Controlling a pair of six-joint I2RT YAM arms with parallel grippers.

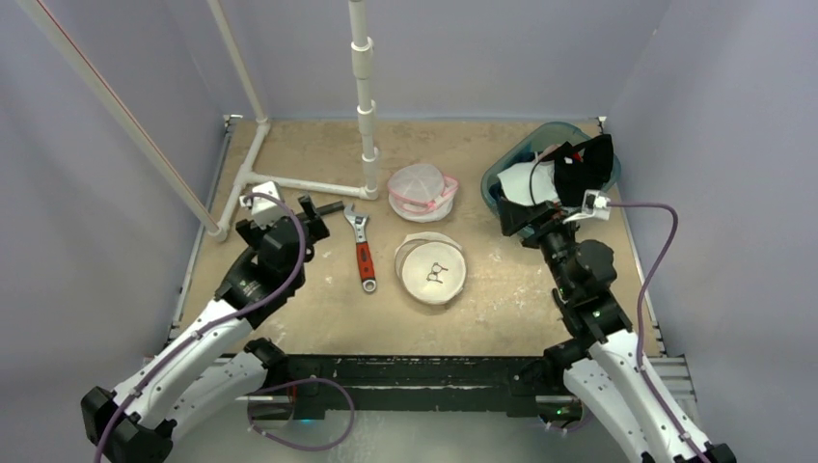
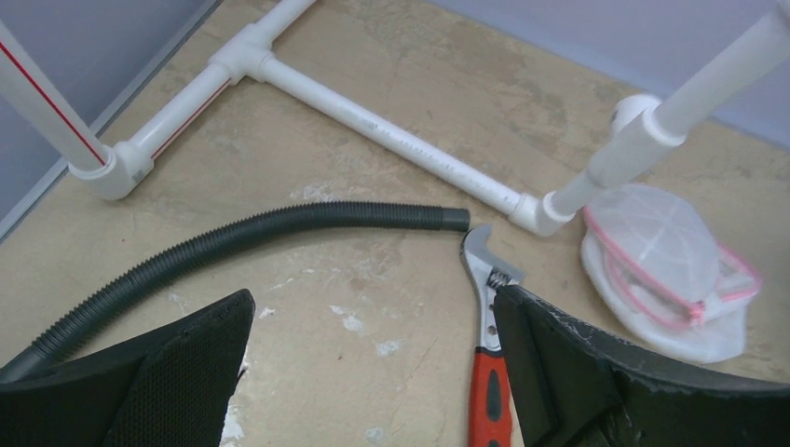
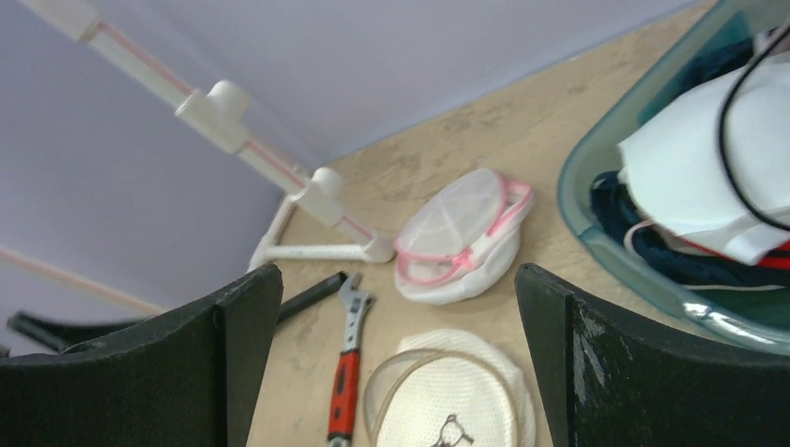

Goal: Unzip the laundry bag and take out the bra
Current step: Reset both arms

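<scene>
Item: domed white mesh laundry bag with pink zip trim (image 1: pixel 422 191), lying on the tan worktop (image 1: pixel 502 299) at centre, toward 12 o'clock. It looks closed. No bra shows through the mesh, so the unzipping is judged not yet begun. At its 6 o'clock lies a flat round white mesh pouch with a tan rim (image 1: pixel 431 271); which of the two the task means is a judgement. At 9 o'clock of the pouch is a red-handled adjustable wrench (image 1: pixel 364 253), its head near a black corrugated hose (image 2: pixel 279 228) and the white plastic pipe frame (image 1: pixel 367 106). At 3 o'clock is a teal plastic bin of clothing (image 1: pixel 502 178). The left pincer (image 2: pixel 373 303) is spread wide and grasps nothing, above the black hose. The right pincer (image 1: pixel 557 185) is likewise released over the bin, presumably waiting to approach.
</scene>
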